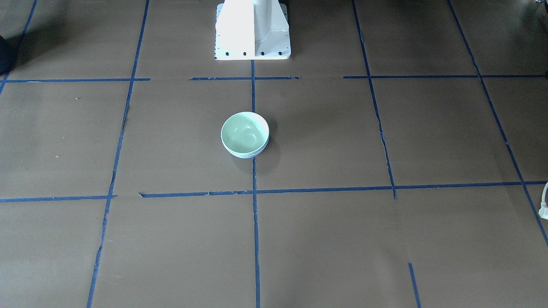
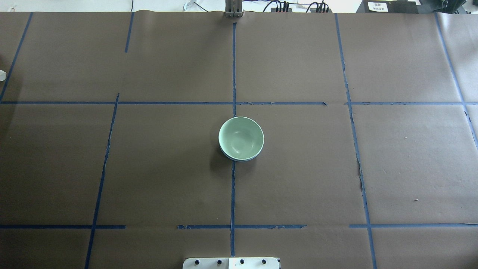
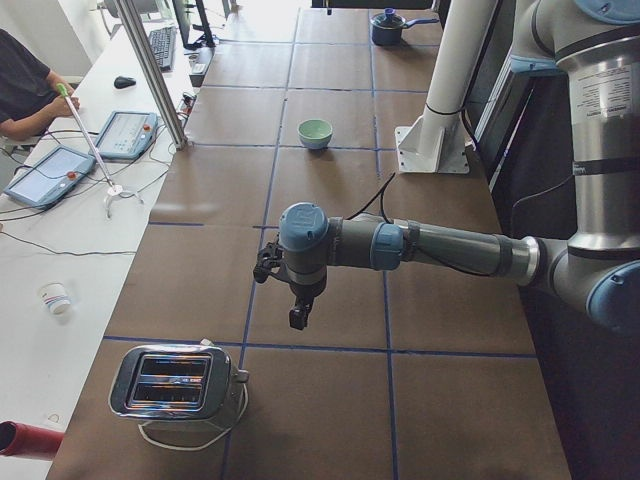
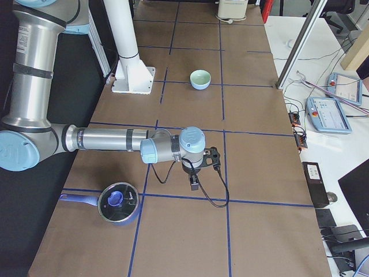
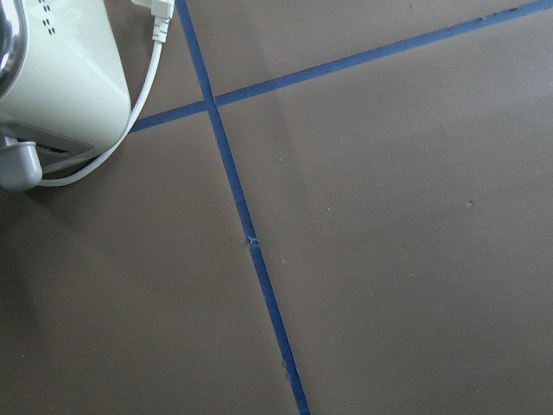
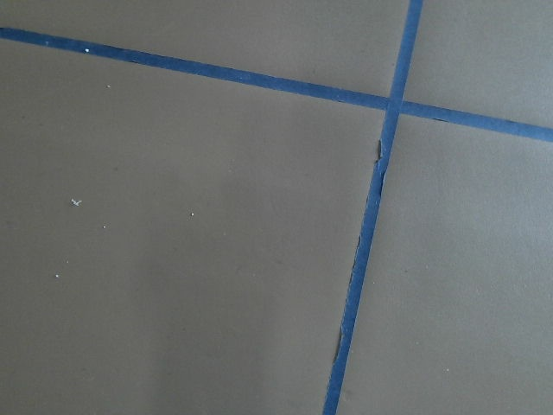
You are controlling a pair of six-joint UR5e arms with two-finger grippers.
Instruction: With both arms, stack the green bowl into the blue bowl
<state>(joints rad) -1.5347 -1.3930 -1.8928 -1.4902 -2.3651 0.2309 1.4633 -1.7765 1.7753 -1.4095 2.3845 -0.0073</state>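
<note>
The green bowl (image 2: 241, 137) sits nested inside the blue bowl (image 2: 239, 160) at the middle of a table (image 2: 112, 168) covered in brown paper, in front of the robot's white pedestal (image 1: 252, 30). Only a thin lavender sliver of the blue bowl shows under the green rim, and the pair looks level. By my reading the stacking is done, with nothing obvious left to do with the bowls.

Neither arm is near them. The left gripper (image 3: 297, 320) hangs over bare paper toward the robot's left end, near a toaster (image 3: 175, 385). The right gripper (image 4: 195, 184) hangs toward the opposite end, near a lidded pot (image 4: 118, 203). Both show only in the side views, and their fingers are apart.

The stacked bowls are well apart from every table edge, with open paper all round, crossed only by blue tape lines (image 2: 233, 186). The tight spots are at the ends — the toaster's cord (image 5: 104, 147) lies close under the left wrist and could snag on a low sweep.
</note>
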